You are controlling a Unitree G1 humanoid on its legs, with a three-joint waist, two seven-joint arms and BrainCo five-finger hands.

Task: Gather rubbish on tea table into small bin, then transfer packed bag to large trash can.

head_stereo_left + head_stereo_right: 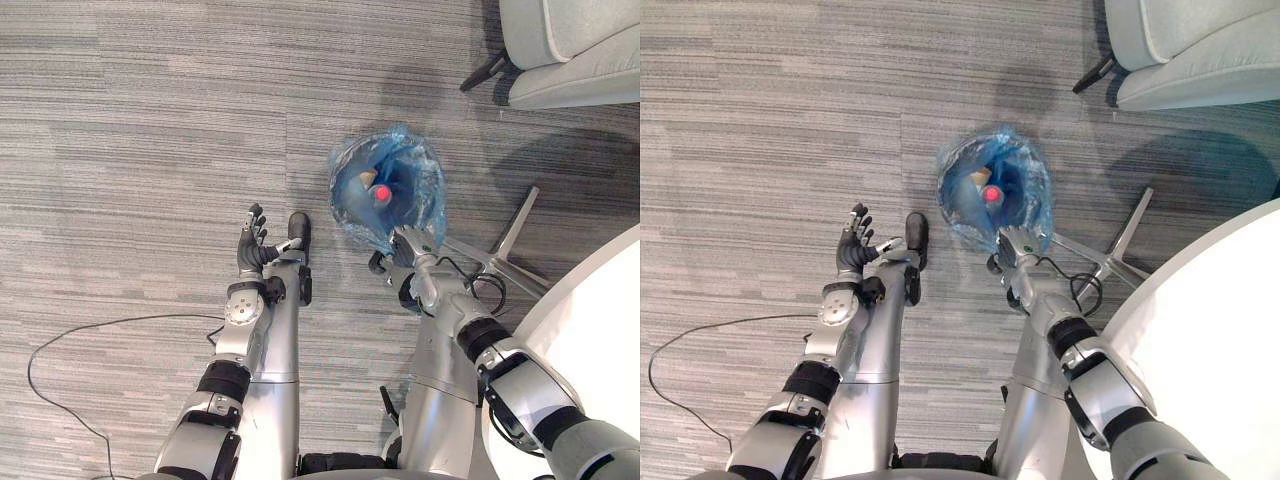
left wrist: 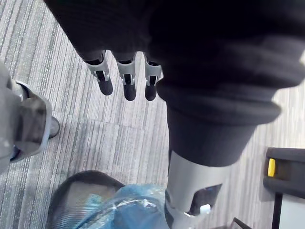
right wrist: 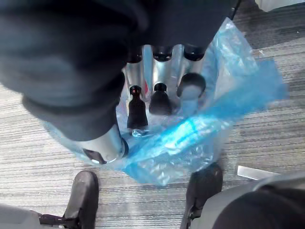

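The blue bag [image 1: 390, 190] is thin, translucent plastic, crinkled and glossy. The floor [image 1: 150, 120] is matt grey carpet with a fine, rough striped weave. At the right, the table [image 1: 590, 330] is smooth and white. The far chair [image 1: 570, 50] wears pale grey cloth. The left hand [image 1: 252, 245] and right hand [image 3: 162, 67] show satin silver fingers, matt dark tips and dark ribbed covers.

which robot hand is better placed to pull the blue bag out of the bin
Right. The right robot hand is at the near rim of the blue bag, touching the plastic, while the left robot hand hangs open over carpet, apart from the bag.
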